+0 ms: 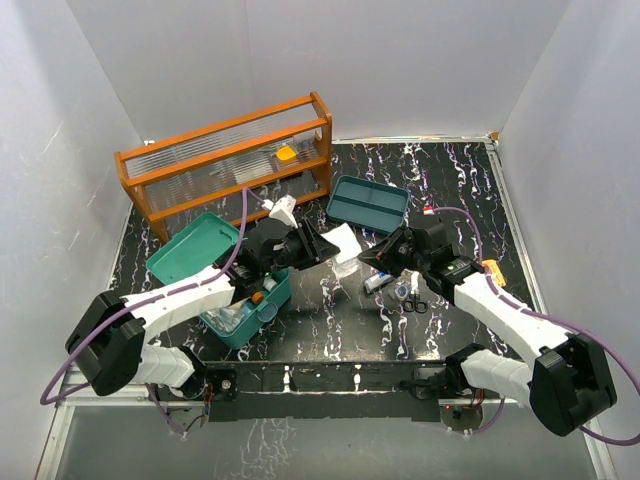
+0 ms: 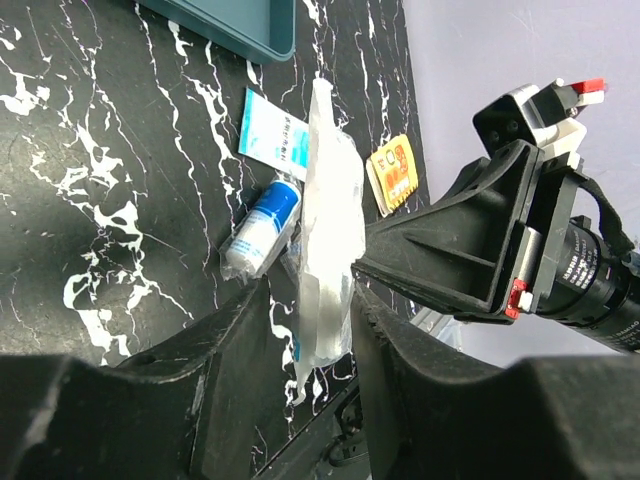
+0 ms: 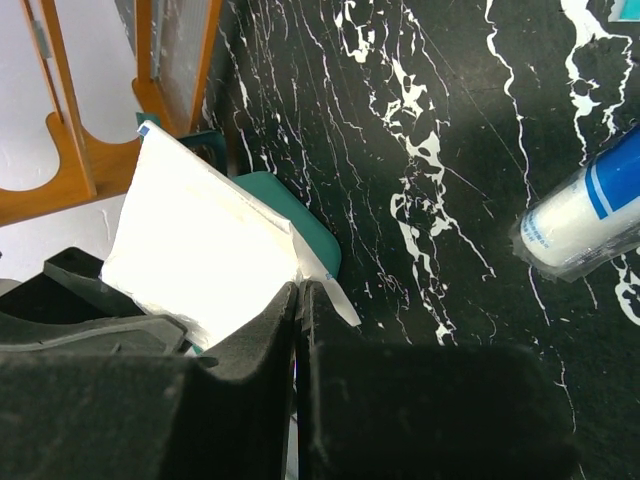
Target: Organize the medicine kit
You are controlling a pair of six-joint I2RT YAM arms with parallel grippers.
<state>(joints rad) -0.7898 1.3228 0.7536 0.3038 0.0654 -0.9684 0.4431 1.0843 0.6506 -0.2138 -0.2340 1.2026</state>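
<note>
Our left claw (image 2: 312, 300) is closing on a flat white-and-clear plastic pouch (image 2: 325, 200) edge-on. Our right claw (image 3: 300, 300) is pressed together on that pouch's corner, so only the right arm holds it at mid-frame in the top view. We judge it light, limp and slick, and safest to grip by a sealed edge.

The medicine kit, a teal plastic box (image 1: 262, 318) with rounded corners, stands open lower left of centre, partly under the left arm, with its lid (image 1: 195, 250) thrown back. Its shallow teal tray insert (image 1: 367, 203) lies apart, upper right of centre. The box looks stiff, light and prone to sliding, so we would take it by a wall.

A blue-and-white wrapped roll (image 2: 262, 230), a blue-and-white sachet (image 2: 275, 140), a small orange packet (image 2: 390, 172) and scissors (image 1: 415, 302) lie loose on the black marbled table (image 1: 330, 312). An orange-brown wooden rack (image 1: 230, 160) stands behind the box.
</note>
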